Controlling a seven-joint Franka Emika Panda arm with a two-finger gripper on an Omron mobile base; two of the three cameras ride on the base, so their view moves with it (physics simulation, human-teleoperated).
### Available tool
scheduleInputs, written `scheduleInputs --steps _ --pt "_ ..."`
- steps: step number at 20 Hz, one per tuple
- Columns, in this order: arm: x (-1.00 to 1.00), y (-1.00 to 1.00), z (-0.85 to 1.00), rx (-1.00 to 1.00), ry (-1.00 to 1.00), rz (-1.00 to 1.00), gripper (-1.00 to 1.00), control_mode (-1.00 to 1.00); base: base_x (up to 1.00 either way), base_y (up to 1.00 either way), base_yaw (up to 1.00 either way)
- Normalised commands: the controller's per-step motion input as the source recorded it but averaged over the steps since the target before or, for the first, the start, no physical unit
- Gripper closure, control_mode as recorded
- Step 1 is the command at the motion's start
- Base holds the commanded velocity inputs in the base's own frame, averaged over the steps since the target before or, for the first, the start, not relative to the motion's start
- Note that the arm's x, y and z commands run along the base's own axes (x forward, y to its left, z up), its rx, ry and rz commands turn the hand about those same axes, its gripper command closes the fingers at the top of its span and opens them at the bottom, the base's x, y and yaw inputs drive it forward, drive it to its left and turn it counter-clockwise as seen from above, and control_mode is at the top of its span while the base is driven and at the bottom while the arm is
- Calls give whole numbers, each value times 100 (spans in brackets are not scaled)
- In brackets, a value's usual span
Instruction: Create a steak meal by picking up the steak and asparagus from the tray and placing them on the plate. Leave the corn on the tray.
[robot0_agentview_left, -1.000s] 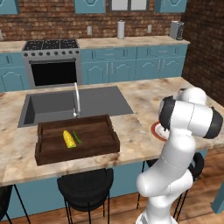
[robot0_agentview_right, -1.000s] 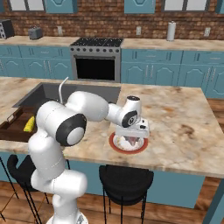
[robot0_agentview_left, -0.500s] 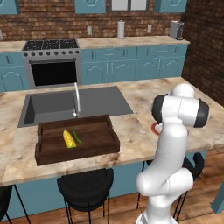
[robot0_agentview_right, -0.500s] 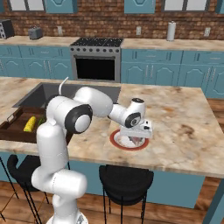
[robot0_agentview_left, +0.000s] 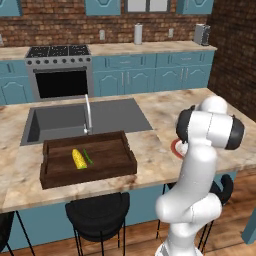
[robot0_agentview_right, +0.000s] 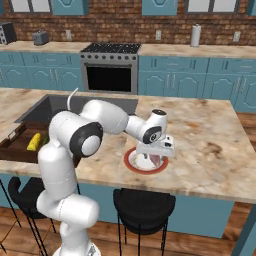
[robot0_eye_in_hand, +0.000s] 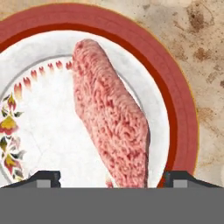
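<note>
We see the steak (robot0_eye_in_hand: 111, 118) as mottled pinkish-red, its grain finely speckled with paler pink. The plate (robot0_eye_in_hand: 179, 109) is white inside a broad red-brown rim — with small red petal marks and a yellow, red and green floral motif on its face. We find the tray (robot0_agentview_left: 107, 170) dark brown wood, the corn (robot0_agentview_left: 78, 158) bright yellow, the asparagus (robot0_agentview_left: 88, 157) green. The counter (robot0_agentview_right: 210, 150) is beige marble, blotched brown.

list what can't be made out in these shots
- Steak, hand view: near end cut off by the bottom edge; resting flat or lifted is unclear.
- Plate, left base view: mostly hidden behind the arm.
- Asparagus on the tray, left base view: too small for detail.
- Gripper: jaws' contact with the steak unclear.
</note>
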Motion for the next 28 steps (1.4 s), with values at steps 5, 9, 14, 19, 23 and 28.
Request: scheduleInputs --steps 5,9,14,19,23,28 --pt "-47 70 46 -4 -19 0 -100 -100 0 0 0" --pt "-45 84 53 -3 -12 0 -100 -100 0 0 0" --pt "-45 88 71 0 -9 0 -100 -100 0 0 0" --pt "-35 94 75 0 -4 3 -100 -100 0 0 0" --pt "-40 99 50 0 -1 7 -100 -100 0 0 0" --pt "-40 100 23 -4 0 11 -100 -100 0 0 0"
